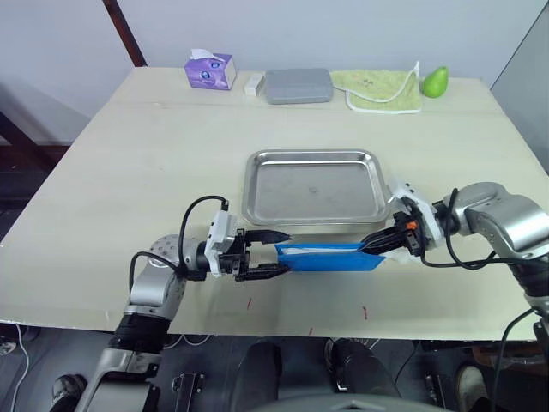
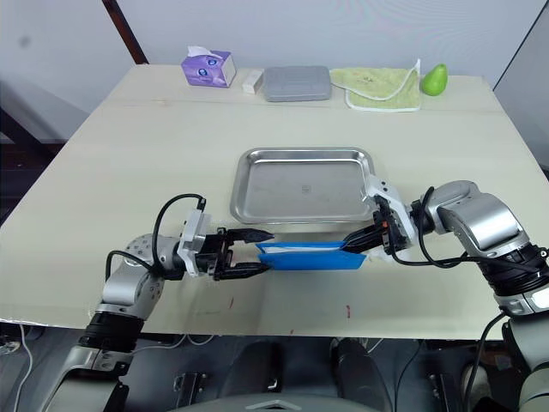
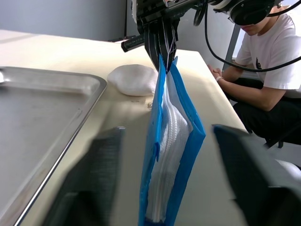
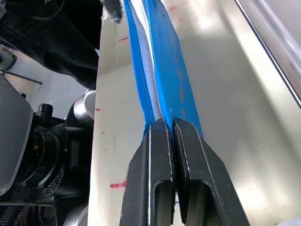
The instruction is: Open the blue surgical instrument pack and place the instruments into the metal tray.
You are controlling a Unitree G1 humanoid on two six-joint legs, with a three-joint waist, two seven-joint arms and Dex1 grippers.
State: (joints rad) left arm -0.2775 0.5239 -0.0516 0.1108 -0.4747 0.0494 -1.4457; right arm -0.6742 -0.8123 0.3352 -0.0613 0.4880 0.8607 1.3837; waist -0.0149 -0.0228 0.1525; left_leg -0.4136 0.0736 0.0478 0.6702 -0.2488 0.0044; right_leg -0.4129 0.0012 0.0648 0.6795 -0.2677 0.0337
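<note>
The blue surgical instrument pack [image 1: 330, 257] is held up above the table by my right gripper, just in front of the metal tray [image 1: 313, 156]. My right gripper [image 1: 375, 245] is shut on the pack's right end, its fingers [image 4: 150, 155] pinching the blue wrap. At the pack's left end my left gripper [image 1: 276, 252] is open, with one finger [image 3: 94, 179] on each side and clear of the wrap. The end facing my left gripper gapes slightly and shows white ribbed lining [image 3: 171, 141]. The instruments are hidden. Nothing lies in the tray.
Along the table's far edge are a purple tissue box [image 1: 210, 70], a grey box [image 1: 298, 86], a green cloth [image 1: 377, 88] and a green pear-shaped object [image 1: 435, 81]. A white crumpled lump [image 3: 134, 79] lies beside the tray. A person [image 3: 268, 47] sits at the table's near side, towards the right.
</note>
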